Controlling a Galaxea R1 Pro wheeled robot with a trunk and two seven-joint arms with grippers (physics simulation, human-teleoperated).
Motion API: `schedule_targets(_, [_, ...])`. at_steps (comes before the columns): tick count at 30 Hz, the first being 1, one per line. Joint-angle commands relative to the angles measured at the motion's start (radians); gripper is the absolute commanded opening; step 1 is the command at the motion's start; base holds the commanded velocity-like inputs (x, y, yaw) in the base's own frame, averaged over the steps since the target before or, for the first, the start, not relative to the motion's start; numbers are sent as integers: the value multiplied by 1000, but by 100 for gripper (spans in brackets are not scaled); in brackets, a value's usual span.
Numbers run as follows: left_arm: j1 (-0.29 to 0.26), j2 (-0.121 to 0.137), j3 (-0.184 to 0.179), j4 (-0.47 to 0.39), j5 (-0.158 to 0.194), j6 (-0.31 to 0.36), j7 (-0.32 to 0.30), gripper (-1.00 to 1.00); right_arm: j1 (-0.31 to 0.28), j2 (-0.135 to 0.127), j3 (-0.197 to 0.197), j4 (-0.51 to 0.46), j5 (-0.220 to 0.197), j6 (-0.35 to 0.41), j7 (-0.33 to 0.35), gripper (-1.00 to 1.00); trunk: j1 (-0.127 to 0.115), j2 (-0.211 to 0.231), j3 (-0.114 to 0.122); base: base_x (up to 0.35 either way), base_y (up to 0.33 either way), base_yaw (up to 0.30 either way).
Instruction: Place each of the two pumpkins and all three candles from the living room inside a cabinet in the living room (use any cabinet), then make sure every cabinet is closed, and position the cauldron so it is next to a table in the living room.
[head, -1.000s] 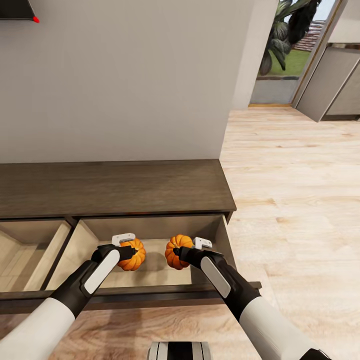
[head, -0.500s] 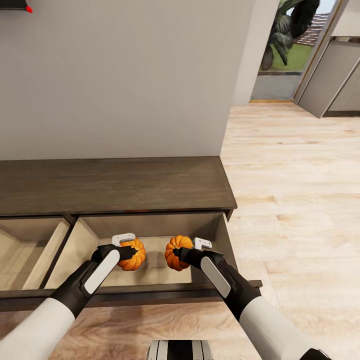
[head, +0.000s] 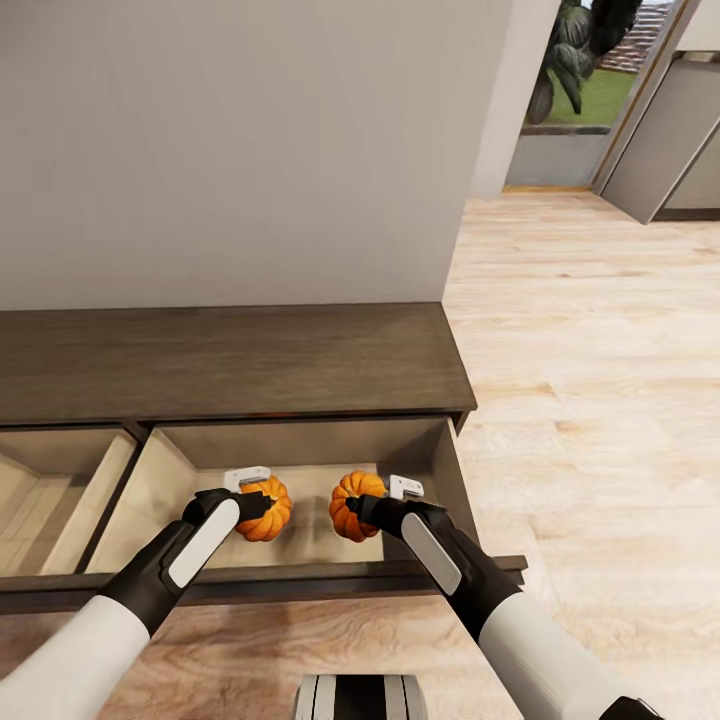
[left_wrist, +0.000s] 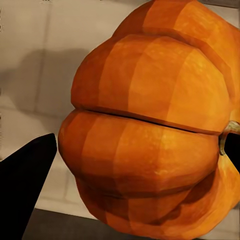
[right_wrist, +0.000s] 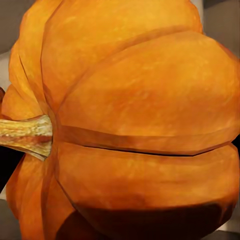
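Overhead, two pumpkins hang inside the cabinet's (head: 230, 360) open right drawer (head: 300, 478), one clamped in the left gripper (head: 262, 500), the other in the right gripper (head: 352, 503). Up close, the left pumpkin (left_wrist: 155, 125) sits between dark fingertips (left_wrist: 27, 170); the right pumpkin (right_wrist: 135, 125) shows its stem.

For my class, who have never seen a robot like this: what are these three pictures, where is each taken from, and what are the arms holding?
This is a simulated two-armed robot. The large picture looks down from its head; the close-ups come from cameras on each wrist. The left gripper holds one pumpkin, seen close in the left wrist view. The right gripper holds the other pumpkin, seen close in the right wrist view. Both pumpkins are inside an open drawer of the long dark cabinet, which stands on a pale wooden floor.
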Motion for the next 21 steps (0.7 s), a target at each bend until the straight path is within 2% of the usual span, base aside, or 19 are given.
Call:
schedule_targets(1, [-1, 1, -4, -1, 9, 0, 13, -100, -1, 0, 3, -2, -16, 0, -12, -100, 0, 0, -1, 0, 0, 0])
schedule_targets(2, [-1, 1, -4, -1, 9, 0, 13, -100, -1, 0, 3, -2, -16, 0, -12, 100, 0, 0, -1, 0, 0, 0])
schedule_targets(21, [0, 1, -4, -4, 10, 0, 13, -100, -2, 0, 3, -1, -16, 0, -12, 100, 0, 0, -1, 0, 0, 0])
